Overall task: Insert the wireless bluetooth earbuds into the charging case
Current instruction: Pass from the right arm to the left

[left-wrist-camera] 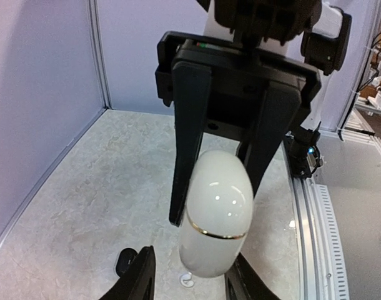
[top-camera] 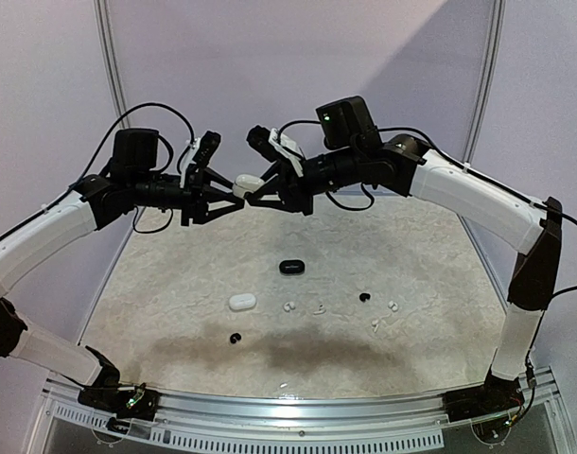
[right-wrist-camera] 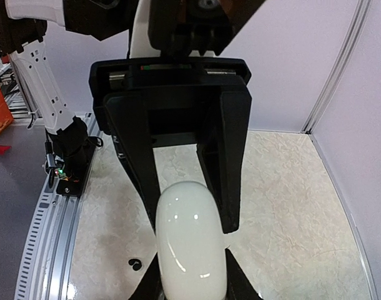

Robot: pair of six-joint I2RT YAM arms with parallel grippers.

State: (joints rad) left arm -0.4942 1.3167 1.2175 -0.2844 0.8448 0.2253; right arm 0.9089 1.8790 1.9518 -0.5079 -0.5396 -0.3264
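Right gripper [top-camera: 258,186] is clamped on a glossy, pebble-shaped white charging case [top-camera: 247,182], held in mid-air at the upper centre of the top view, well above the pale marbled bench [top-camera: 175,284]. In the left wrist view its two black fingers [left-wrist-camera: 190,156] come down from the top of the frame and press on either side of the case's rounded end, beyond a thin gold seam.

Left gripper [top-camera: 234,193] meets it head-on from the left of the top view. Its jaws stand a little apart around the other end of the white charging case. In its own wrist view, bare bench shows between one finger [left-wrist-camera: 143,278] and the case. The other finger sits at the case's edge, and I cannot tell whether it touches.

None of the earbuds is in a case; all lie loose on the bench. Four tiny glossy white earbuds [top-camera: 289,306] are strung across the centre and right of the frame. Of the two tiny black earbuds [top-camera: 364,297], one lies among them and one at lower left of centre. A black oval case [top-camera: 291,268] rests at centre, with a white oval case [top-camera: 242,302] to its lower left.
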